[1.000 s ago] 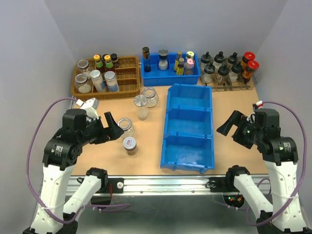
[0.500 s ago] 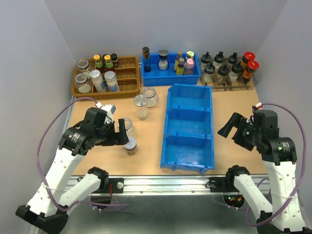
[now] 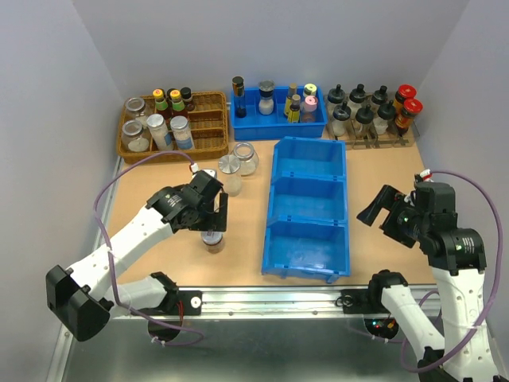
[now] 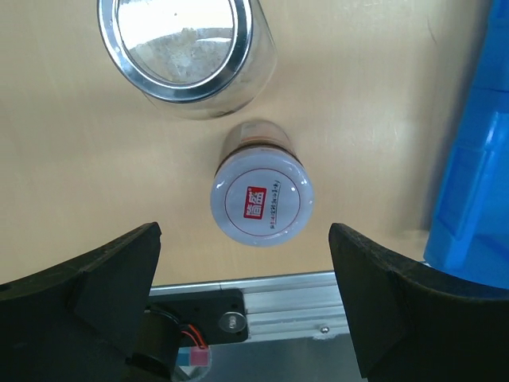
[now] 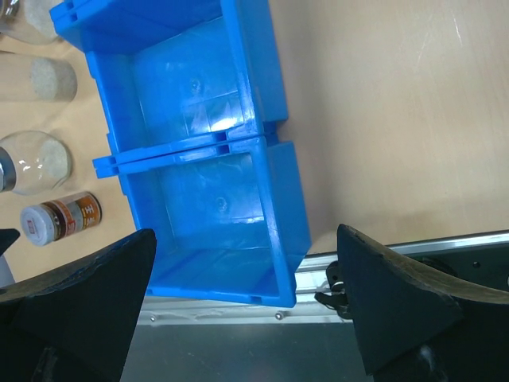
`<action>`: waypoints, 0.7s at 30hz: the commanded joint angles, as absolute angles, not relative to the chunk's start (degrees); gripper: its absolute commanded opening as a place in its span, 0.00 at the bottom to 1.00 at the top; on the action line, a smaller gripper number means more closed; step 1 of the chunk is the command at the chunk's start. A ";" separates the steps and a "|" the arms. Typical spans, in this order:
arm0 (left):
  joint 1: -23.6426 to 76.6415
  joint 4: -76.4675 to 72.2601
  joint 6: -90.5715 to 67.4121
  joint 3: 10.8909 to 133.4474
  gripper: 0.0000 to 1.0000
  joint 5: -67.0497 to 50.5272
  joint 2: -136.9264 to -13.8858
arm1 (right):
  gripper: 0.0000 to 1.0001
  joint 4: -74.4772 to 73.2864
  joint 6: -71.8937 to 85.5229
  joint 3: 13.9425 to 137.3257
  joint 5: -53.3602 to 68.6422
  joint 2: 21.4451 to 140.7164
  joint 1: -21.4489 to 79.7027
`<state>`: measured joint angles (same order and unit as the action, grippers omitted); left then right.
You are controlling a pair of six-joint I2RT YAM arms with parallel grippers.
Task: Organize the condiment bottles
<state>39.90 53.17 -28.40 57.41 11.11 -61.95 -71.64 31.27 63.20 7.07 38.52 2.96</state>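
A dark jar (image 3: 211, 239) with a red-and-white label on its lid stands near the front table edge. In the left wrist view the dark jar (image 4: 262, 199) sits just beyond my fingertips, and a clear jar with a silver top (image 4: 184, 48) stands behind it. Two more clear jars (image 3: 246, 157) (image 3: 230, 167) stand further back. My left gripper (image 3: 213, 220) (image 4: 242, 263) is open and empty, pointing down over the dark jar. My right gripper (image 3: 382, 208) (image 5: 246, 239) is open and empty, right of the blue bin. The dark jar (image 5: 60, 221) also shows in the right wrist view.
A blue three-compartment bin (image 3: 273, 208) (image 5: 278, 199) lies mid-table. A wicker basket (image 3: 208, 147) with bottles stands at the back left, a blue tray (image 3: 279, 127) of bottles at the back middle, and a rack (image 3: 398, 142) of capped bottles at the back right. The metal rail (image 4: 262, 306) runs along the front edge.
My left arm has come down and turned, bringing its open gripper to above the dark jar. The right arm has hardly moved.
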 commanded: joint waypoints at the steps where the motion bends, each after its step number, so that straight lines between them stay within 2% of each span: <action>1: 41.39 50.54 -30.59 55.20 0.99 15.82 -63.72 | 1.00 -71.63 31.29 62.14 5.36 37.35 2.81; 15: 41.75 42.89 -28.65 50.36 0.99 10.20 -66.96 | 1.00 -70.93 30.94 59.94 5.36 36.65 2.81; 21: 41.75 42.36 -28.83 49.05 0.93 11.07 -68.20 | 1.00 -70.84 30.59 59.50 4.83 36.39 2.81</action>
